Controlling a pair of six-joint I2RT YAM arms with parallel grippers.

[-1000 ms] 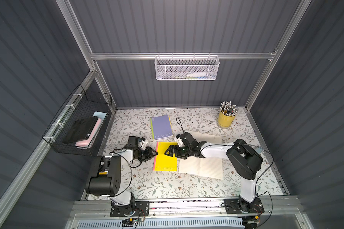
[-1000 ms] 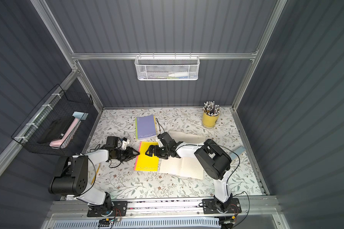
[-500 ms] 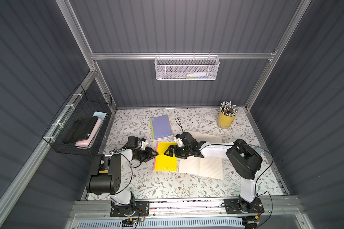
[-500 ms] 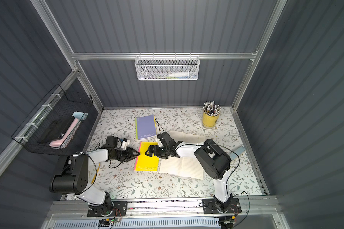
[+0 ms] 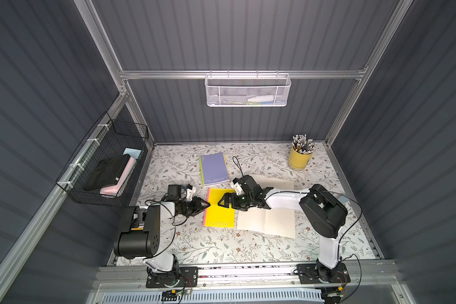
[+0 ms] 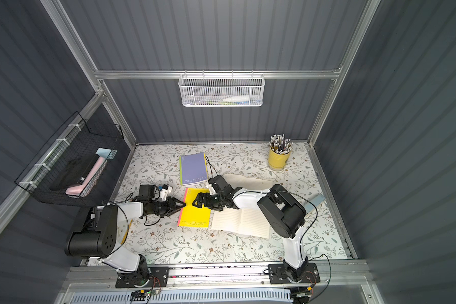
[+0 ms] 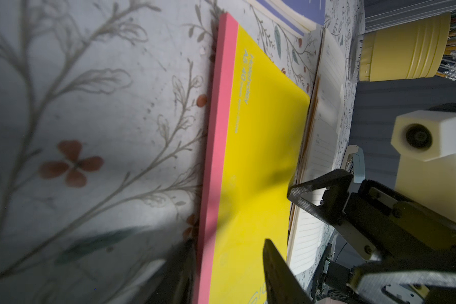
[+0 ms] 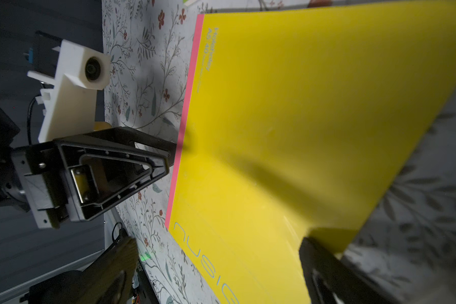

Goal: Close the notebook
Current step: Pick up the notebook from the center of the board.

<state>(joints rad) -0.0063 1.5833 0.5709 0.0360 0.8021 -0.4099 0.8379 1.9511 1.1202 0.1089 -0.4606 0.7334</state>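
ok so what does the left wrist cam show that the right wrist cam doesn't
Only the left wrist view: the yellow pencil cup, lined pages and the right arm's wrist camera. Only the right wrist view: the left arm's wrist camera. Both: the yellow notebook with its pink edge, the floral table, the left arm's fingers and the right arm's fingers.

A cup [image 5: 299, 159] stands in the desk's [image 5: 221, 250] far right corner. A closed notebook [image 5: 213, 169] lies mid-back. A second notebook [image 5: 219, 215] lies before it, with the open notebook [image 5: 266, 222] just right.
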